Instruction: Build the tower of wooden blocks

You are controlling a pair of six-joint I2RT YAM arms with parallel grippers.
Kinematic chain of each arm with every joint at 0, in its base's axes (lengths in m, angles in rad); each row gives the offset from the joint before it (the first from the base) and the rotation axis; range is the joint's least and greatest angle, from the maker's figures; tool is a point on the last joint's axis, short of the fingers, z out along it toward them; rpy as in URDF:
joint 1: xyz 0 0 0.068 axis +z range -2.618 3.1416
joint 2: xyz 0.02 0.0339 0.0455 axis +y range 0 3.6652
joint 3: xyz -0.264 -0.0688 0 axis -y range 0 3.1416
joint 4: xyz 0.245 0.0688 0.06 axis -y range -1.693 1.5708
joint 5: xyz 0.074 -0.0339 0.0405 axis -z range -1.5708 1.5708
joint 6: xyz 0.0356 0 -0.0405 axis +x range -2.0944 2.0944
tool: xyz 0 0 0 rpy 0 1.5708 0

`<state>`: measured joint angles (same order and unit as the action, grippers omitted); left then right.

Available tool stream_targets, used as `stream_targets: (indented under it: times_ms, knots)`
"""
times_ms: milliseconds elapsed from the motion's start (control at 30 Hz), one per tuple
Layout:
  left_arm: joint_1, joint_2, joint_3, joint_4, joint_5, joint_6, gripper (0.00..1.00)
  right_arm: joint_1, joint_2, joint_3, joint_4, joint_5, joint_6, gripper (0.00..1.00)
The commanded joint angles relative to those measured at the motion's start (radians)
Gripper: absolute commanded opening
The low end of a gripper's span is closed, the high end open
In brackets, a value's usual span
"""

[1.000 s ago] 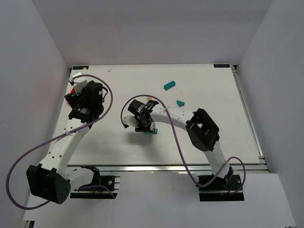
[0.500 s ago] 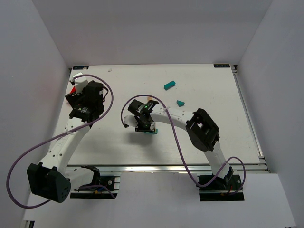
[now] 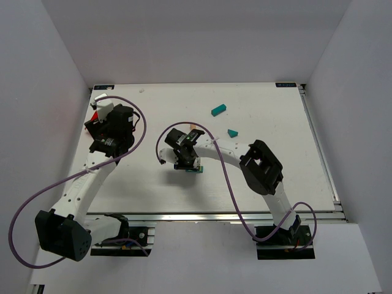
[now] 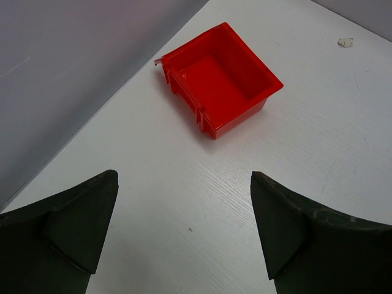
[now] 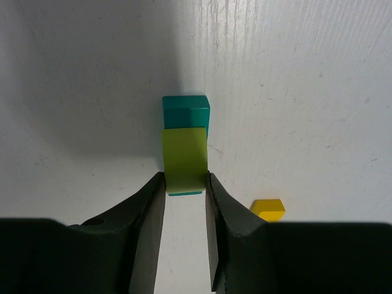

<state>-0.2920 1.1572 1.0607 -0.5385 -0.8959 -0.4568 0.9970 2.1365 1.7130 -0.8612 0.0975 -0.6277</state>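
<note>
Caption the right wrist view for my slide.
Right gripper shut on a yellow-green block, held over a teal block; a small yellow block lies apart on the white table.

Tabletop (image 5: 294,73) white, matt, fine wood grain with faint scuffs; bin (image 4: 237,118) red plastic, smooth and glossy; tower (image 5: 184,158) blocks smooth, matt-painted; jaws dark, matt, plastic-looking, slightly rough.

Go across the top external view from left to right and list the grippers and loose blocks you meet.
left gripper, open → right gripper, shut on a yellow-green block → long teal block → small teal block
</note>
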Motion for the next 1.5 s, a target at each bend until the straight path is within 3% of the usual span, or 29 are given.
stream_targets:
  times_ms: [0, 267, 767, 867, 900, 933, 967, 1000, 1267, 1467]
  knots:
    - [-0.007, -0.004, 0.008, 0.002, 0.006, 0.004, 0.98, 0.005, -0.007, 0.025, -0.001, -0.021, 0.02, 0.32]
    - [-0.007, -0.001, 0.012, -0.002, 0.011, 0.006, 0.98, 0.005, -0.006, 0.028, 0.005, -0.016, 0.029, 0.33]
    - [-0.009, -0.002, 0.012, 0.006, 0.038, 0.004, 0.98, 0.005, -0.015, 0.031, 0.019, 0.015, 0.011, 0.5]
    - [-0.009, -0.004, 0.01, 0.006, 0.041, 0.003, 0.98, 0.005, -0.021, 0.028, 0.021, 0.015, 0.005, 0.6]
    - [-0.009, -0.004, 0.01, 0.008, 0.045, 0.001, 0.98, 0.005, -0.023, 0.027, 0.022, 0.015, 0.005, 0.71]
    - [-0.009, -0.005, 0.012, 0.009, 0.046, 0.001, 0.98, 0.005, -0.026, 0.027, 0.025, 0.013, 0.005, 0.74]
    - [-0.009, -0.007, 0.012, 0.009, 0.046, 0.003, 0.98, 0.005, -0.027, 0.028, 0.024, 0.01, -0.003, 0.88]
    - [-0.009, -0.008, 0.01, 0.008, 0.046, 0.001, 0.98, 0.005, -0.03, 0.033, 0.025, 0.007, -0.004, 0.89]
    - [-0.007, -0.03, 0.019, 0.006, 0.046, 0.003, 0.98, -0.008, -0.104, 0.033, 0.091, 0.037, 0.028, 0.89]
    - [0.008, -0.033, 0.025, 0.031, 0.135, 0.009, 0.98, -0.122, -0.277, -0.058, 0.413, 0.224, 0.212, 0.89]
